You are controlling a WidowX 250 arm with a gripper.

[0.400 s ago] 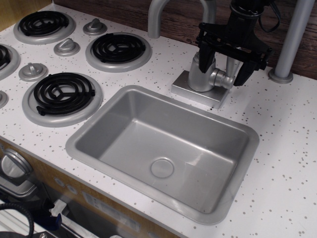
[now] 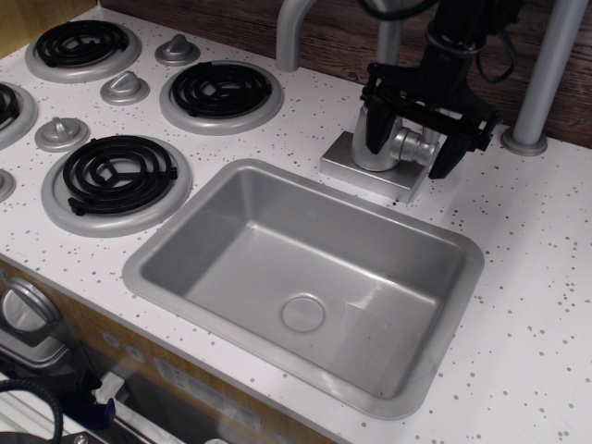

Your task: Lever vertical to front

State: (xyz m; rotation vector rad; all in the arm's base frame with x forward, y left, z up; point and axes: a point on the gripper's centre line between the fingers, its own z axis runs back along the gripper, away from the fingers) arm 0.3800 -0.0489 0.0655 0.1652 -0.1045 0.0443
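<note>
**Gripper straddles the faucet knuckle at the back of the sink**

Where the lever [image 2: 421,143] meets the faucet body [image 2: 377,148], only its short round knuckle shows clearly, poking out to the right of the cylindrical body; the slim rod itself is hidden behind the black gripper [image 2: 411,146], so I cannot tell which way it points. The gripper hangs over the faucet from above, its two black fingers spread wide: one finger [image 2: 377,125] lies across the front of the faucet body on the left, the other [image 2: 450,148] drops down just right of the knuckle. The knuckle sits between them, and whether either finger touches it cannot be told.

The faucet body stands on a square silver base plate [image 2: 365,174], which rests on the white speckled counter [image 2: 536,277] just behind the sink [image 2: 199,217]. The sink basin is bare, showing only its round drain [image 2: 302,313] in the floor.

Open counter runs to the right of the faucet and down the right side of the sink. Behind the gripper, the curved silver spout [image 2: 294,32] rises on the left, and a thick grey pole [image 2: 546,74] stands on a round foot near the right finger. Four black coil burners [image 2: 118,173] and silver knobs [image 2: 124,88] fill the counter to the left, well apart from the gripper.
</note>
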